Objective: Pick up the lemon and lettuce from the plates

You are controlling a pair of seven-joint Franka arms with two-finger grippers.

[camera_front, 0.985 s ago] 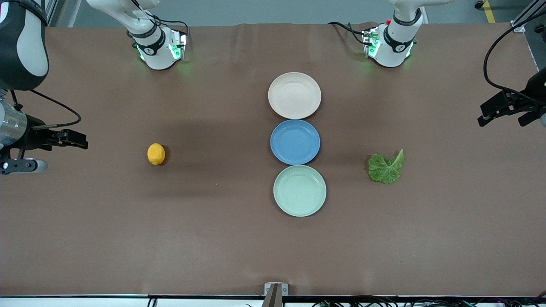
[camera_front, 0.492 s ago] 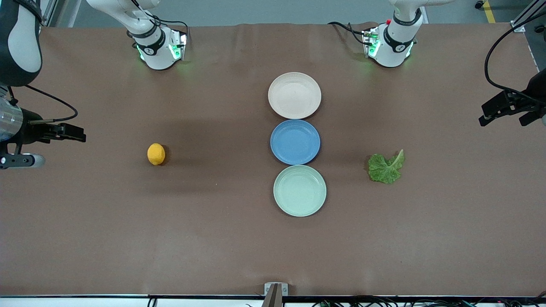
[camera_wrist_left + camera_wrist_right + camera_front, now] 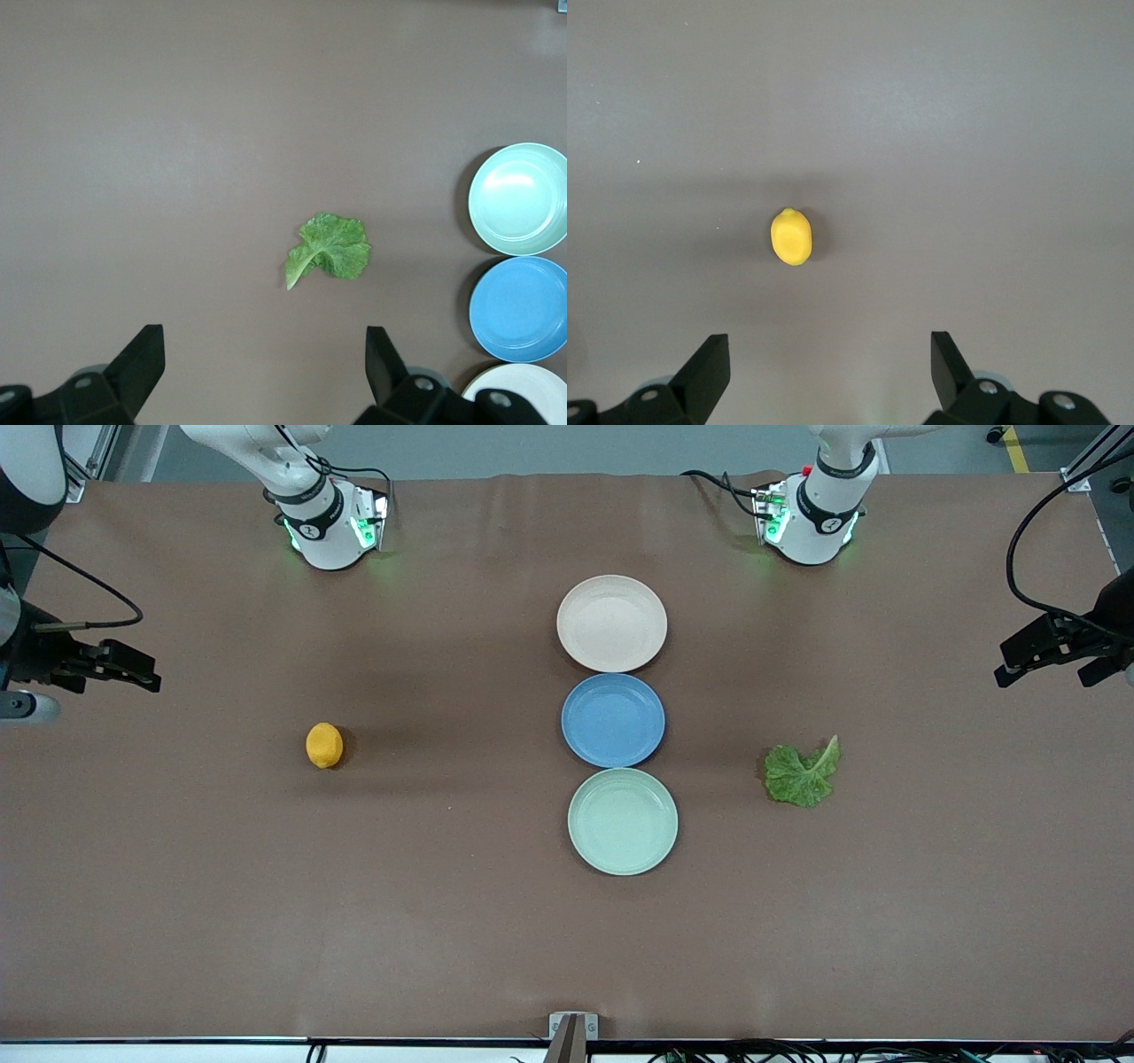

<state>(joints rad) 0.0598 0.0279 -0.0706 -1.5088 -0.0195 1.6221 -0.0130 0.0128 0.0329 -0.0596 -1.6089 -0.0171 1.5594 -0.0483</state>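
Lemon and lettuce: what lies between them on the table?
The blue plate, between lemon and lettuce, as the front view shows.

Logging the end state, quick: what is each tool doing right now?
Left tool: open, holding nothing, up over the table at the left arm's end.
Right tool: open, holding nothing, up over the table at the right arm's end.
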